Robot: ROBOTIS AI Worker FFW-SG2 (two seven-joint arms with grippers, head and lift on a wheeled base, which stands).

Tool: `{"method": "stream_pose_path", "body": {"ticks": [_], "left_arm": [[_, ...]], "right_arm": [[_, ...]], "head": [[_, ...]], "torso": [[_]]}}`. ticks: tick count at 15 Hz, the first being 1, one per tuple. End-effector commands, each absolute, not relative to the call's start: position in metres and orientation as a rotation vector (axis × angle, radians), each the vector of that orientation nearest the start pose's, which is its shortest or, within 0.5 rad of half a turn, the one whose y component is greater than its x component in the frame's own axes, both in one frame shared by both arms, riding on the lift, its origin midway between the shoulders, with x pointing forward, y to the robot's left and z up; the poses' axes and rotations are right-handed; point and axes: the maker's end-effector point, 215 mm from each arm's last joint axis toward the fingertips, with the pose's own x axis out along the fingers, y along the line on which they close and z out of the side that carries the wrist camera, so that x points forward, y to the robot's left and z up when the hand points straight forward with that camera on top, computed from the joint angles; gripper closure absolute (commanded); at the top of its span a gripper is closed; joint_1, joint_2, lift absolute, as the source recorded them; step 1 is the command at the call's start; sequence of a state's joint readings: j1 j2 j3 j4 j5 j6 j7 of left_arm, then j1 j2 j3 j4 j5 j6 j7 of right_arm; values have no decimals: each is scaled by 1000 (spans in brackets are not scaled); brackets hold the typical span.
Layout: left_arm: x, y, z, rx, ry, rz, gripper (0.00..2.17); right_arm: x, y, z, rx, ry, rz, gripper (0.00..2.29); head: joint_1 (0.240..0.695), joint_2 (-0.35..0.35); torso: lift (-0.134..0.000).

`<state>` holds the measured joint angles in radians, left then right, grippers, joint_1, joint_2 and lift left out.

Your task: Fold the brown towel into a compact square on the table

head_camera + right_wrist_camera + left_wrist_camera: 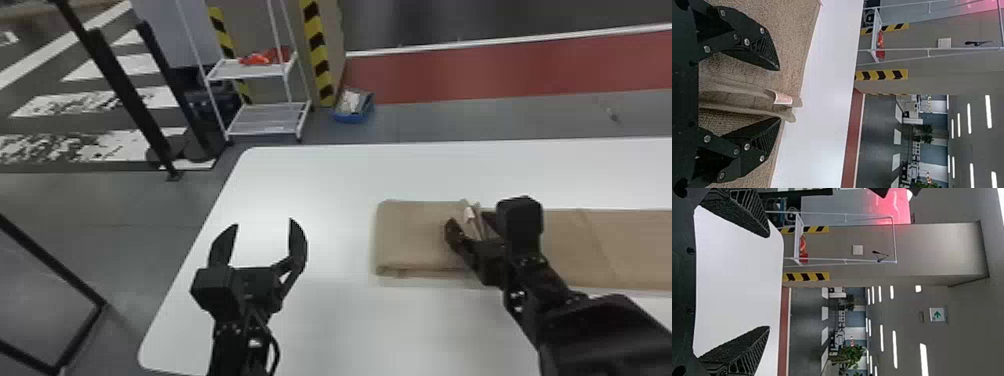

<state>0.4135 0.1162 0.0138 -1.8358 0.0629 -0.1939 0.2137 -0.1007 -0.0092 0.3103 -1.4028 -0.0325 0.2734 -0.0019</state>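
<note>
Brown towel (417, 232) between part-open jaws of the right gripper (468, 219)

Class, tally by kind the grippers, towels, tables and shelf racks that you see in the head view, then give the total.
Left gripper and right gripper: 2
Brown towel: 1
White table: 1
White shelf rack: 1
Total: 5

Rack (265, 121): white, at our eleven o'clock, red items (256, 59) on its upper shelf
Bin (350, 119): blue, on the floor at our twelve
Floor band (500, 75): red, at our two
Posts (125, 92): black, at our ten
</note>
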Motion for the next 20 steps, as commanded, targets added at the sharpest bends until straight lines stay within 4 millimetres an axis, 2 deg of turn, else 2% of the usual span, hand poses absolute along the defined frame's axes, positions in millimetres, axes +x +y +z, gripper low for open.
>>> {"method": "stream_pose_path", "body": {"ticks": [1,4,6,16,18,20], "left_arm": [[463,301,-350,45,-50,187,39],[465,301,-350,45,-52,186,39],[466,301,-352,45,-49,187,39],[476,303,-361,48,-36,189,39],[476,304,-361,48,-36,190,39],[476,304,-360,49,-37,190,39]], "right_arm": [[580,-61,-457,-64,343,299,572],[570,-60,-451,-70,327,290,616],[567,-61,-456,-74,352,289,616],[569,-69,-457,-72,358,276,623],[571,-68,-455,-64,357,277,890],[570,-69,-460,-65,375,277,937]], "head": [[695,251],[695,250],[695,250],[695,243],[695,243],[695,243]], "torso": [[-118],[-118],[-118],[-118],[-118],[-118]]}}
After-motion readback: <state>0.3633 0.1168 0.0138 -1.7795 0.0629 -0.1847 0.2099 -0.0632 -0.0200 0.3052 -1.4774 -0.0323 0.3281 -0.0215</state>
